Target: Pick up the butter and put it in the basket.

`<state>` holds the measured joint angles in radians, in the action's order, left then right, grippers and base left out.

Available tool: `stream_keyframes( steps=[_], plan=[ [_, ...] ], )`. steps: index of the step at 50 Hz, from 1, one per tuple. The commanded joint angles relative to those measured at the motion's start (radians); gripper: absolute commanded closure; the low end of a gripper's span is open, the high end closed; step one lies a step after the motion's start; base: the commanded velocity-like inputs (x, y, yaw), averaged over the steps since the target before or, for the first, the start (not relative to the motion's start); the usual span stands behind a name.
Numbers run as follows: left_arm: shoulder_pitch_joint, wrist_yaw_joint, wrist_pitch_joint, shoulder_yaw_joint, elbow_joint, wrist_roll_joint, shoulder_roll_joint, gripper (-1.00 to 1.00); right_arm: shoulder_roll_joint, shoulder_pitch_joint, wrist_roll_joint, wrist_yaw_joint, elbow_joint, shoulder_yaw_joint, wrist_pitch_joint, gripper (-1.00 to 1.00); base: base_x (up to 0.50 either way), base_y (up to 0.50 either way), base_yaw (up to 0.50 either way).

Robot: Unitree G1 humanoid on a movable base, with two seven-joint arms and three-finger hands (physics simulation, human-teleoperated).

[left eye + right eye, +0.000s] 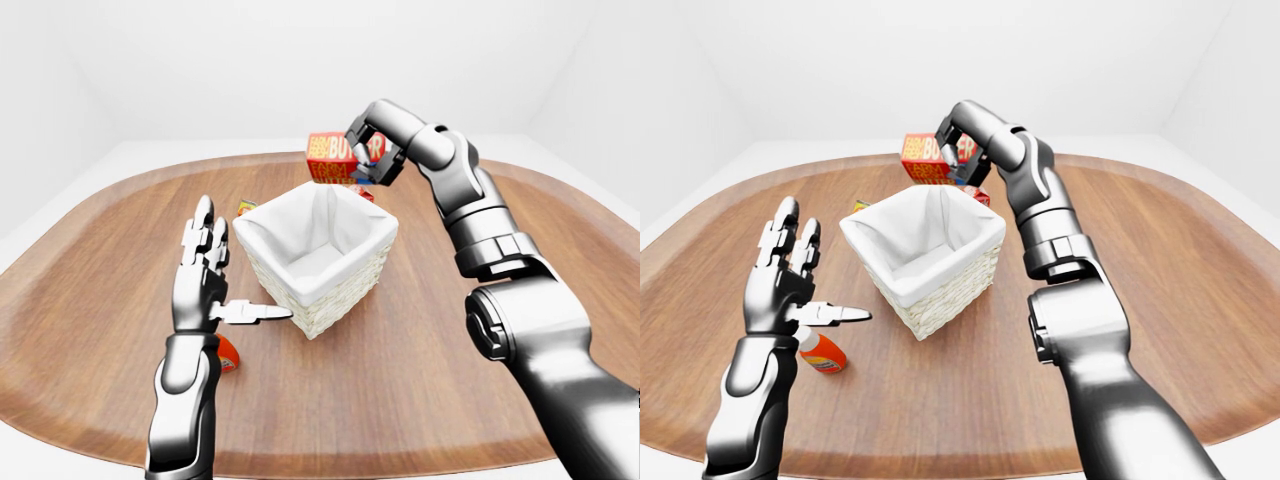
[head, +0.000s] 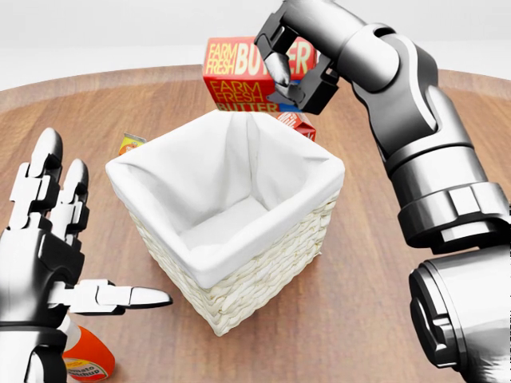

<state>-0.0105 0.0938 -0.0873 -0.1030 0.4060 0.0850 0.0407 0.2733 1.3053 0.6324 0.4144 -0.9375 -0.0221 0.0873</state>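
Note:
The butter [image 2: 239, 76] is a red and orange box marked "Farm Fresh Butter". My right hand [image 2: 291, 68] is shut on it and holds it in the air just above the top rim of the basket [image 2: 239, 255]. The basket is white wicker with a white cloth lining and stands in the middle of the wooden table [image 1: 420, 330]; it looks empty inside. My left hand [image 2: 56, 255] is open and empty, fingers spread, to the left of the basket near the bottom of the head view.
An orange, white-capped bottle [image 2: 88, 359] lies on the table under my left hand. A small yellow box [image 2: 130, 145] sits to the upper left of the basket. A red carton [image 2: 299, 124] shows partly behind the basket's top corner.

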Motion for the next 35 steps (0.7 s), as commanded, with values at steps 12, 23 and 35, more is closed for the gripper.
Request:
stream_keyframes(
  steps=[12,23,35],
  plan=[
    [0.001,0.0,0.0,-0.003,0.01,0.02,0.001,-1.0,-0.048,0.038,0.152,0.004,-0.027,-0.004,0.0,1.0,0.0,0.0,0.0],
    [0.0,0.002,0.0,-0.012,0.006,0.032,0.003,-1.0,-0.073,0.084,0.179,0.044,-0.083,-0.013,0.0,1.0,0.0,0.0,0.0],
    [-0.005,0.0,0.0,-0.017,0.012,0.043,0.005,-1.0,-0.091,0.102,0.218,0.078,-0.096,-0.029,0.0,1.0,0.0,0.0,0.0]
  ],
)
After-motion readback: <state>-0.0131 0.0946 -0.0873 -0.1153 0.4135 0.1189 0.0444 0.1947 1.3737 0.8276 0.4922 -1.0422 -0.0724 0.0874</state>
